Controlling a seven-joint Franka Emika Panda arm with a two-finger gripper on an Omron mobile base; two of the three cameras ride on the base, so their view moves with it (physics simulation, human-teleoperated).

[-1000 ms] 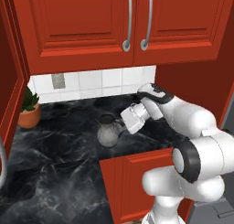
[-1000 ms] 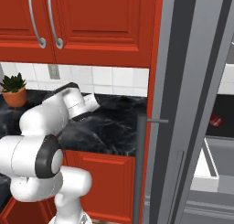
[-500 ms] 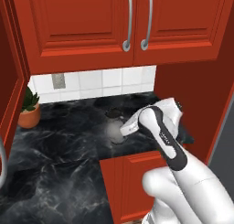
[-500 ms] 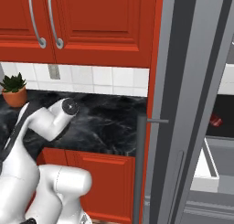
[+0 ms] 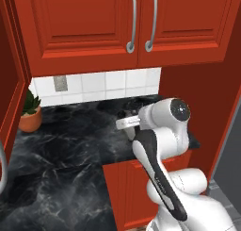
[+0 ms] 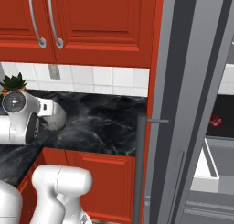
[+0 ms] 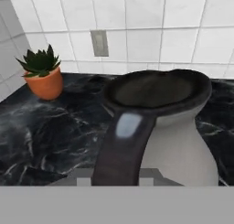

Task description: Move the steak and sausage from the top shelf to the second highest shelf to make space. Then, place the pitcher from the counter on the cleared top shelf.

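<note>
The pitcher (image 7: 183,141), a grey-white jug with a dark rim, sits close in the hand view, its dark handle (image 7: 123,145) running down between my fingertips. My gripper (image 7: 118,176) is shut on that handle. Whether the jug's base rests on the black marble counter (image 7: 50,136) is hidden. From the right base view the pitcher's belly (image 6: 57,121) shows beside my hand (image 6: 47,109); in the left base view my arm covers it, the gripper (image 5: 126,123) over the counter (image 5: 70,150). A small red piece of meat (image 6: 215,121) lies on a black fridge shelf, too small to tell steak from sausage.
A terracotta plant pot (image 7: 45,81) (image 5: 30,118) stands at the counter's far left by the tiled wall. Red upper cabinets (image 5: 132,22) hang low over the counter. The grey fridge frame (image 6: 183,104) and a red side panel (image 6: 153,104) stand to the right.
My arm has folded, the elbow swinging down and back, out beside the base. The hand with the pitcher has moved to the right, toward the fridge. The grip has stayed shut.
</note>
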